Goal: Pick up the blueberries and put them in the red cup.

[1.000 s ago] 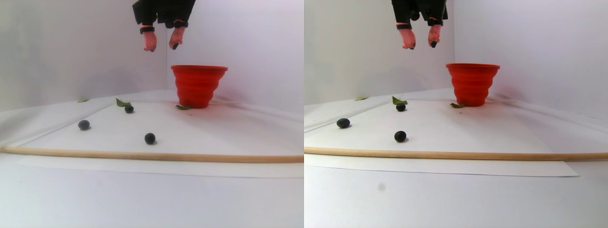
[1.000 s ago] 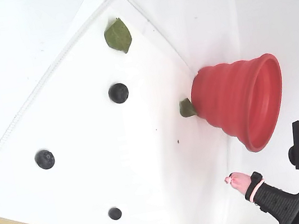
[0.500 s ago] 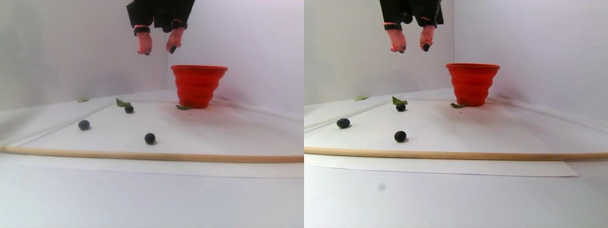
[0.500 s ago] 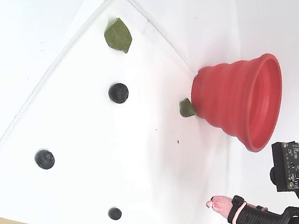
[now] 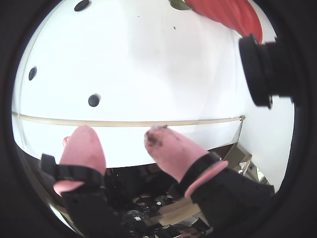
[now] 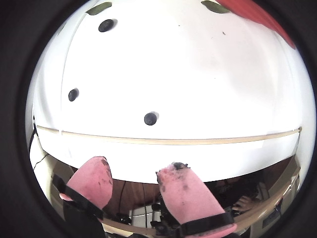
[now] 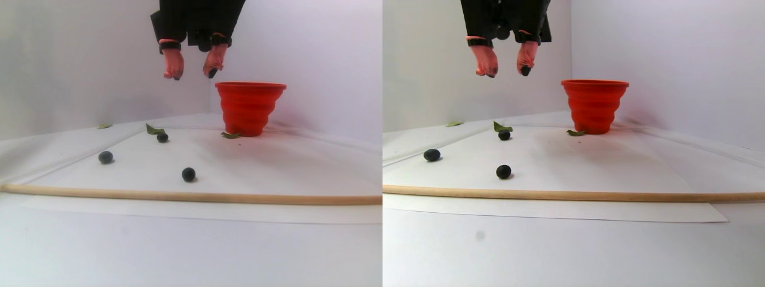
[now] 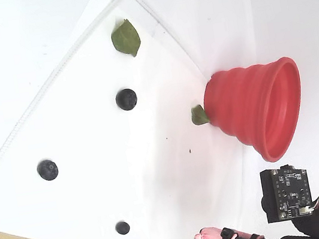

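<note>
Three blueberries lie apart on the white sheet: one nearest the rod (image 7: 189, 174) (image 8: 122, 228), one at the left (image 7: 106, 157) (image 8: 48, 170), one by a leaf (image 7: 162, 137) (image 8: 126, 99). The red cup (image 7: 250, 107) (image 8: 255, 107) stands upright at the back. My gripper (image 7: 192, 73) hangs high in the air, left of the cup's rim in the stereo pair view. It is open, with nothing between its pink, dark-stained fingers. Both wrist views show the open gap (image 5: 119, 133) (image 6: 137, 166) below the rod, with the nearest berry (image 5: 94, 100) (image 6: 151, 118) ahead.
A thin wooden rod (image 7: 191, 196) lies across the front of the sheet. Green leaves rest by the far berry (image 7: 154, 129) (image 8: 126, 38) and at the cup's foot (image 7: 230, 135) (image 8: 199, 115). White walls meet in a corner behind the cup.
My gripper has drifted left, away from the cup, and sunk a little, staying open. The berries, leaves and cup have not moved.
</note>
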Tool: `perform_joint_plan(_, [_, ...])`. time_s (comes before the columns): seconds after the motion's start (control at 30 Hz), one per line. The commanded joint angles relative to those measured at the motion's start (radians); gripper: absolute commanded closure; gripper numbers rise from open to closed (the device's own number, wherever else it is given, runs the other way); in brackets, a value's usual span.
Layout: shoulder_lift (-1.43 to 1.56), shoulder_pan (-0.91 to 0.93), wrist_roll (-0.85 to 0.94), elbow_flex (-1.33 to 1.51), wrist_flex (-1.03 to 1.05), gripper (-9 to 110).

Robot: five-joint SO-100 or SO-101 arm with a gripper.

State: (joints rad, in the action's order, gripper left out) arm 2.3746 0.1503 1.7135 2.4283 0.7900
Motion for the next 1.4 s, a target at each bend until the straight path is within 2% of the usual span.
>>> perform_joint_plan(0.0, [0.055,-0.008,0.006,-0.006,-0.015,83])
perform_joint_plan(1.37, [-0.172,-0.012,0.043,0.115,-0.255,83])
